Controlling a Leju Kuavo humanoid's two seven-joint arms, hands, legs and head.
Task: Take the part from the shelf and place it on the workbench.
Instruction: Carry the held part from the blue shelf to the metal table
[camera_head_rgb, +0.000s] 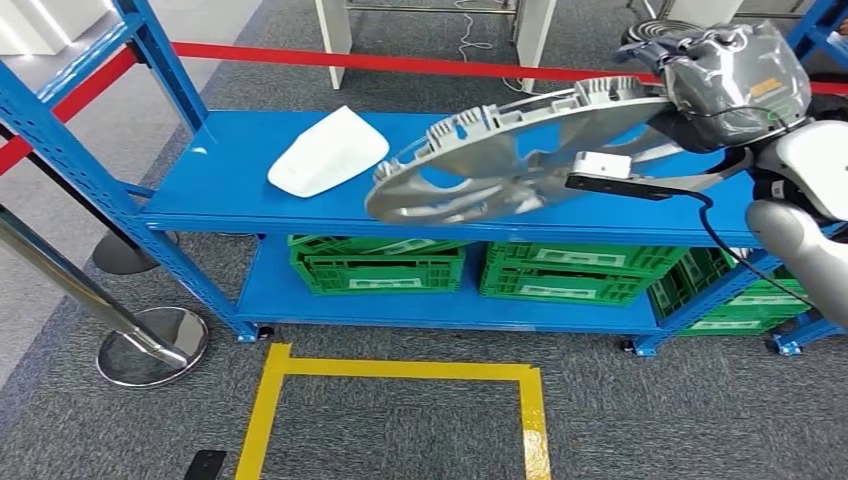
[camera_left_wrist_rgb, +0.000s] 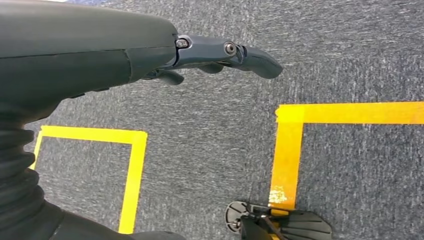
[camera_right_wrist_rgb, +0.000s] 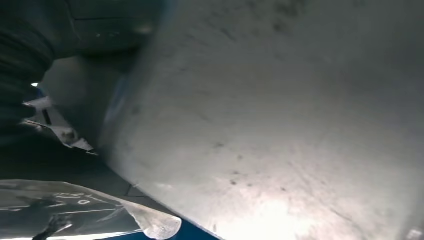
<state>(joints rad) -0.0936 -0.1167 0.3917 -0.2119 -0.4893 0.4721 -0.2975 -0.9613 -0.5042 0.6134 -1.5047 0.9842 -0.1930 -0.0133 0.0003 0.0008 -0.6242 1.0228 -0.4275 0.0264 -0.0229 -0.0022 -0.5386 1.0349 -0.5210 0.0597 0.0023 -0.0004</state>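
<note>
Blue shelf (camera_head_rgb: 230, 190) with green crates (camera_head_rgb: 378, 268) below; the big grey cast metal part (camera_head_rgb: 500, 165) is lifted, tilted, over the top shelf beside a white cover (camera_head_rgb: 328, 150). Right hand (camera_head_rgb: 735, 85) grips the part's right edge. Left hand (camera_left_wrist_rgb: 165, 55) hangs over carpet, fingers loosely extended, holding nothing.

R hand (camera_head_rgb: 735, 85) raised, gripping the part (camera_head_rgb: 520, 155); L hand (camera_left_wrist_rgb: 210, 55) hangs, fingers loosely apart, empty
</note>
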